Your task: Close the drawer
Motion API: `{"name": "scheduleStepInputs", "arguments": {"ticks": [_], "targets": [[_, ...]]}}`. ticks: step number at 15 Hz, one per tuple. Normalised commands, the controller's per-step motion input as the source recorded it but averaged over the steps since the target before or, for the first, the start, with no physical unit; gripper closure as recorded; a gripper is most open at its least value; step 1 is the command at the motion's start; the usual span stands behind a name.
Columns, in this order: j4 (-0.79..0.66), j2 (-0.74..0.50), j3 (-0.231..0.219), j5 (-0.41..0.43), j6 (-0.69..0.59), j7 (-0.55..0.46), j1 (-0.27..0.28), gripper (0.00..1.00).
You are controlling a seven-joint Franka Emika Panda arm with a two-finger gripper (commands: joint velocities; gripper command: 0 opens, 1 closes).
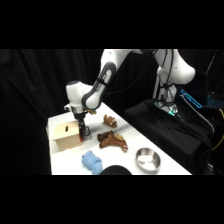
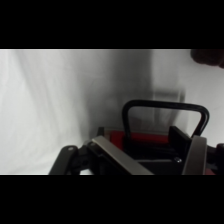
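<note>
- Table [image 1: 165, 162]: white, set against black drapes.
- Box [image 1: 64, 136]: light tan wood, at the table's left end, dark slot in the top face.
- Drawer [image 2: 150, 145]: red-orange front with a dark loop handle [image 2: 165, 107], at the box's right end directly under the gripper; in the side view mostly hidden behind the gripper, so how far it stands out cannot be told.
- Arm [image 1: 107, 70]: white, reaching from upper right over the table, wrist bent down at the box's right end.
- Gripper [image 1: 83, 131]: lowered at the drawer front; in the wrist view two pale fingers [image 2: 115, 157] set apart, one on each side of the handle's lower part, spread moderately, nothing clamped between them; contact with the drawer front cannot be told.
- Plush toy [image 1: 112, 140]: brown, lying on the table just right of the gripper, apart from the box.
- Second small brown piece [image 1: 109, 120]: farther back on the table, behind the plush toy.
- Cloth [image 1: 91, 161]: blue, bunched, at the near edge in front of the box.
- Bowl [image 1: 147, 159]: metal, round, upright, toward the right of the near edge, well apart from the box.
- Dark round object [image 1: 116, 170]: cut by the lower edge between cloth and bowl; kind cannot be told.
</note>
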Motion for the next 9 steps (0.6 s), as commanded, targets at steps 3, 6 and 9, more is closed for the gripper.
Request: {"name": "scheduleStepInputs", "arguments": {"ticks": [3, 6, 9], "targets": [[0.39, 0.10, -0.071, -0.106, -0.24, 0.09, 0.094, 0.00], [0.07, -0.14, -0.040, -0.079, -0.21, 0.05, 0.066, 0.00], [-0.17, -0.34, -0.037, -0.070, -0.22, 0.04, 0.065, 0.00]]}}
